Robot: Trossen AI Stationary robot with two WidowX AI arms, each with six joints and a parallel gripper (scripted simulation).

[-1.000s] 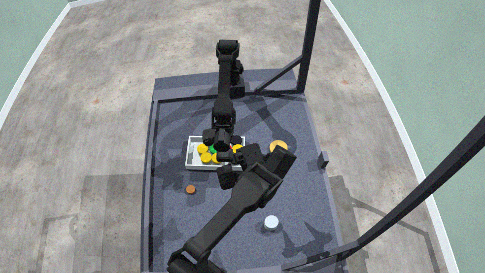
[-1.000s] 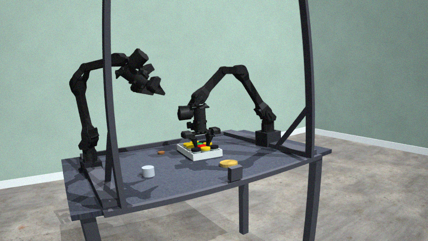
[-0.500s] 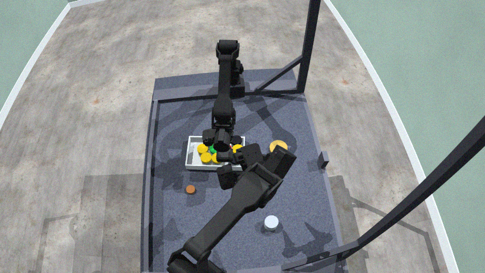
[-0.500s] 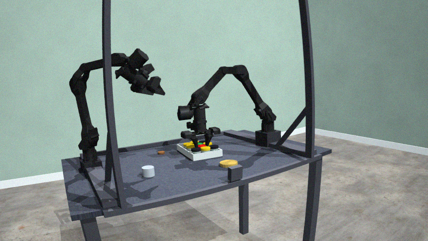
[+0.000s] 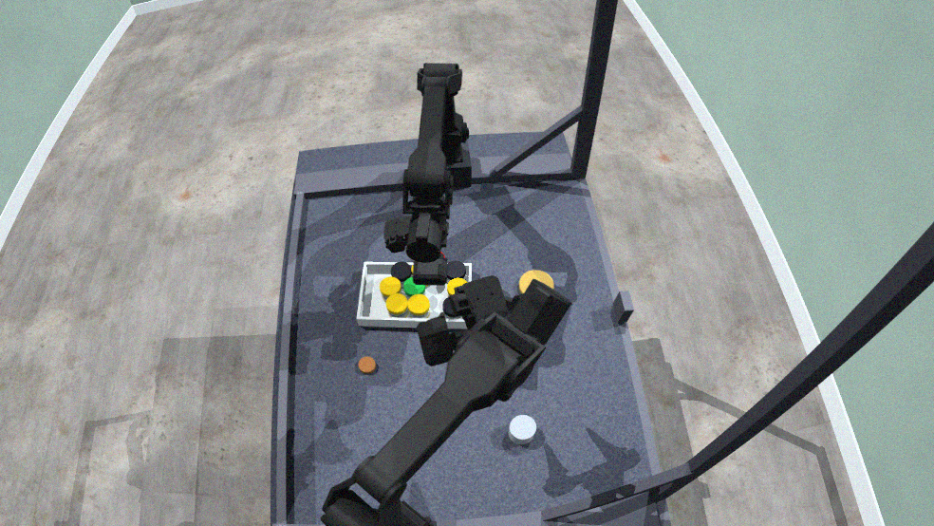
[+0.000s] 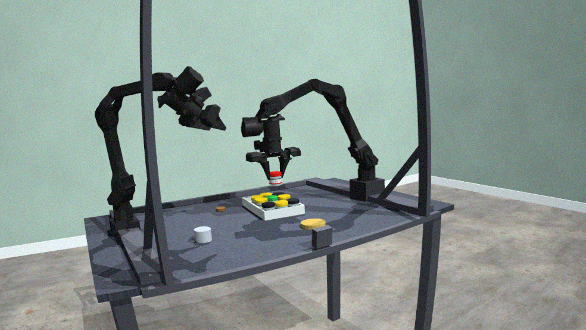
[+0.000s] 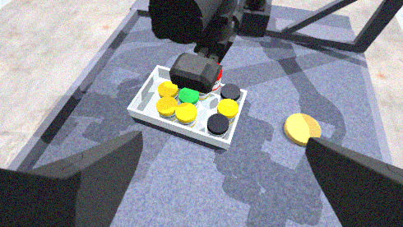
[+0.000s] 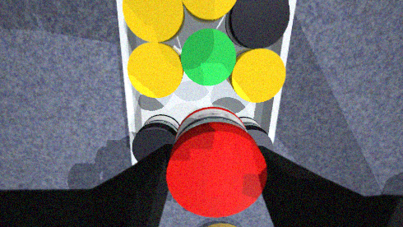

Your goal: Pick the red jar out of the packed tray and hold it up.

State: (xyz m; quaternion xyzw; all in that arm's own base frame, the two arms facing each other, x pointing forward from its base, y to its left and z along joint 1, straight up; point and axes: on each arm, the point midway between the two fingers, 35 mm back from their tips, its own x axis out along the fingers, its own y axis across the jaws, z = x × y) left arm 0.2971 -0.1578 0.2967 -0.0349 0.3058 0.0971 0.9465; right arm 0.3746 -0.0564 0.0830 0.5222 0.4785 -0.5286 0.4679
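Note:
My right gripper (image 6: pixel 275 178) is shut on the red jar (image 6: pixel 275 177) and holds it in the air above the white tray (image 6: pixel 273 206). In the right wrist view the red cap (image 8: pixel 216 169) fills the space between the two fingers, which grip the jar's body below the cap. The other jars, with yellow, green (image 8: pixel 208 56) (image 5: pixel 411 293) and black caps, stand caps up in the tray. My left gripper (image 6: pixel 214 120) is open and empty, high above the table and away from the tray. Its wide fingers frame the tray (image 7: pixel 187 106) in the left wrist view.
A yellow disc (image 6: pixel 312 223) lies beside the tray. A white cylinder (image 6: pixel 202 234), a small orange disc (image 6: pixel 220 208) and a dark grey block (image 6: pixel 321 237) also sit on the table. Dark frame posts stand at the table's corners.

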